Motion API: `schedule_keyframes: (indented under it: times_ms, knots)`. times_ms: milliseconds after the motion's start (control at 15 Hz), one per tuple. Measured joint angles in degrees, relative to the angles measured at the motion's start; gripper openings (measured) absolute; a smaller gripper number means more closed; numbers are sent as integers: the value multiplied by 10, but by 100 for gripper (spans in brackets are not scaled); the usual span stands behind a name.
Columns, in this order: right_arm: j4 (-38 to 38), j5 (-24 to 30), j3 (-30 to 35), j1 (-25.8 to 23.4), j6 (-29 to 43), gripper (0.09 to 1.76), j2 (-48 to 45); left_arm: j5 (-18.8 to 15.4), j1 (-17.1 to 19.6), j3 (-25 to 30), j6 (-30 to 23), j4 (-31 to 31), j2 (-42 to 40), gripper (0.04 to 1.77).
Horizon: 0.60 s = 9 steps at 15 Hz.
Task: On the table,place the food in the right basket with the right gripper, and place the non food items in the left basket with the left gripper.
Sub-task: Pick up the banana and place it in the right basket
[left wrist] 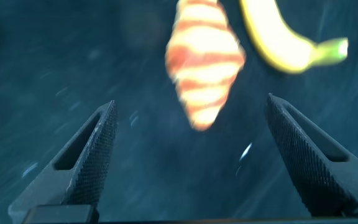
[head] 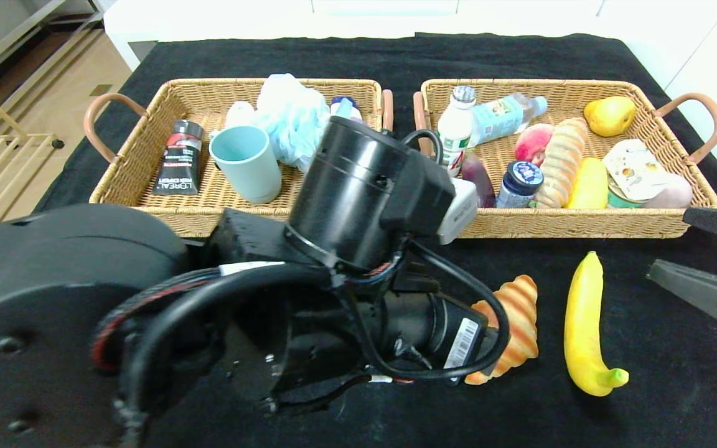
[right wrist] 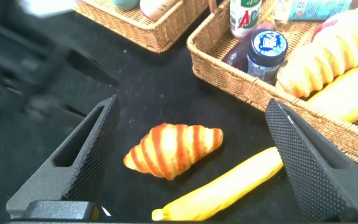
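Observation:
A striped croissant (head: pixel 514 323) and a yellow banana (head: pixel 585 326) lie on the black cloth in front of the right basket (head: pixel 582 225). My left gripper (left wrist: pixel 191 99) is open and empty, low over the cloth, with the croissant (left wrist: pixel 205 59) just beyond its fingertips; in the head view its own arm hides it. My right gripper (head: pixel 666 242) is open and empty at the right edge, right of the banana. In the right wrist view my right gripper (right wrist: pixel 192 101) looks down on the croissant (right wrist: pixel 173 149) and the banana (right wrist: pixel 229 190).
The left basket (head: pixel 140 193) holds a black tube (head: pixel 178 158), a teal cup (head: pixel 246 163) and a blue puff (head: pixel 293 115). The right basket holds bottles, bread, a peach and a pear (head: pixel 610 115). My left arm (head: pixel 346 205) lies across the table's near middle.

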Motion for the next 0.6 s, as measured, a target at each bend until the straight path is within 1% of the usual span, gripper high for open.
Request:
schedule_keyframes:
  times_ms: [67,133,267,400,467,600]
  knots:
    - [1,0,0,0,-2,171,3,2,5,37,21,-20,-27,170]
    - [1,0,1,0,-3,171,6,1,12,74,37,-53,-51,170]
    - [2,-3,2,0,-3,171,14,0,29,161,71,-148,-97,170]
    - [1,-27,1,2,-4,171,21,-4,52,244,114,-236,-136,170]
    - [1,-35,0,5,-4,171,24,-11,64,284,128,-275,-153,170]
    - [14,-38,0,9,-5,171,31,-23,78,349,141,-322,-182,170]
